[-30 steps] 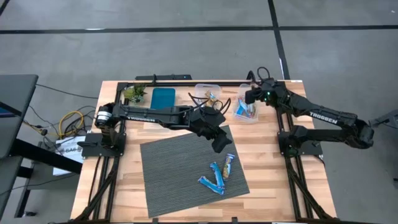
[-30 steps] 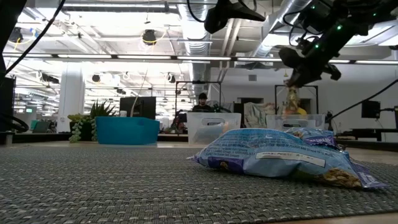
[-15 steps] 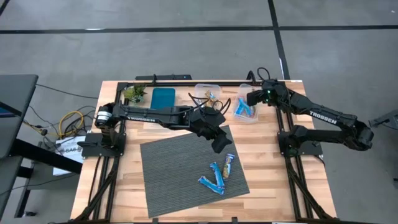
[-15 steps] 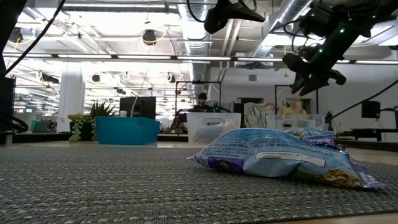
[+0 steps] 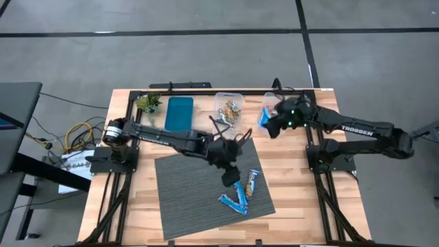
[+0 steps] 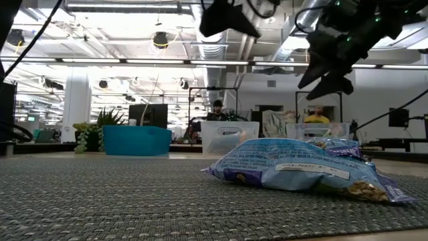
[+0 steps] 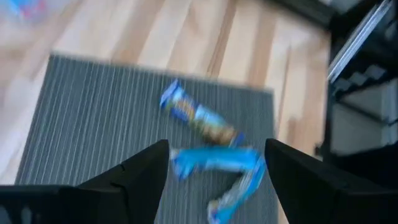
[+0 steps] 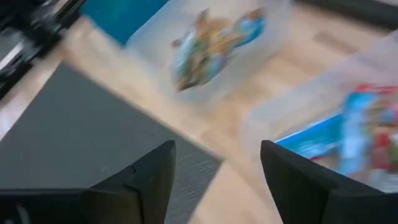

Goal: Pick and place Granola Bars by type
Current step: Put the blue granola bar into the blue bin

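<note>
The left jaws (image 5: 228, 180) hang released over the grey mat (image 5: 192, 185), empty, with three granola bars (image 7: 214, 163) lying on the mat just ahead of them. The right jaws (image 5: 271, 127) are spread too and hold nothing, hovering at the near edge of a clear tub (image 5: 271, 116) of blue-wrapped bars; a second tub (image 5: 229, 108) of bars sits beyond, on the tabletop (image 5: 295, 199).

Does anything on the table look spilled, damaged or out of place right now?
Nothing stands out. Three unsorted crinkly blue-wrapped granola bars lie loose on the grey ribbed mat, under the open left pincer; the rest sit in two clear plastic tubs.
</note>
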You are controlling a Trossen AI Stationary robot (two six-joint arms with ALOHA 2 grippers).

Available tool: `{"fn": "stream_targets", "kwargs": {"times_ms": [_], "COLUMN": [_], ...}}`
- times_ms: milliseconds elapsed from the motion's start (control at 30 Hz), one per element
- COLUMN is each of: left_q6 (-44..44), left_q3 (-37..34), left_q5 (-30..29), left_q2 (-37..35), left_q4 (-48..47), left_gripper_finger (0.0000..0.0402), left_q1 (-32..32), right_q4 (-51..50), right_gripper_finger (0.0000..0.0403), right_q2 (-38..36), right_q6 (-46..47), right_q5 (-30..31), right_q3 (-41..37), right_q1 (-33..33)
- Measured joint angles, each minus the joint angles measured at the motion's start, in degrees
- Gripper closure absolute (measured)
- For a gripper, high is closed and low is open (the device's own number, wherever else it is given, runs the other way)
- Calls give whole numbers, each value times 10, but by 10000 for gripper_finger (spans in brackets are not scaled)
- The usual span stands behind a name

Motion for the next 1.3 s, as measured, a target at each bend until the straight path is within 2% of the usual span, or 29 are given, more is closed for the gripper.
{"fn": "stream_targets", "kwargs": {"times_ms": [167,367,500,633,767,867,1033,1300], "left_q6": [-10,-41,-44,-44,-44,-44,-41,-46], "left_q3": [-61,-146,-222,-329,-438,-500,-576,-686], "left_q5": [-7,-15,-29,-37,-40,-34,-29,-34], "left_q2": [-7,-45,-106,-204,-309,-374,-470,-598], "left_q4": [2,62,93,152,233,253,286,364], "left_gripper_finger": [177,227,243,249,249,249,249,241], "left_q1": [-34,-51,-57,-56,-56,-59,-64,-65], "right_q4": [-18,-69,-92,-94,-93,-97,-121,-137], "right_gripper_finger": [180,187,187,186,188,188,186,186], "right_q2": [0,9,26,63,132,197,299,414], "right_q6": [41,189,281,380,462,506,573,647], "right_q5": [9,41,84,88,88,89,85,78], "right_q3": [0,0,0,9,48,90,154,238], "right_q1": [109,244,315,367,401,415,428,431]}}
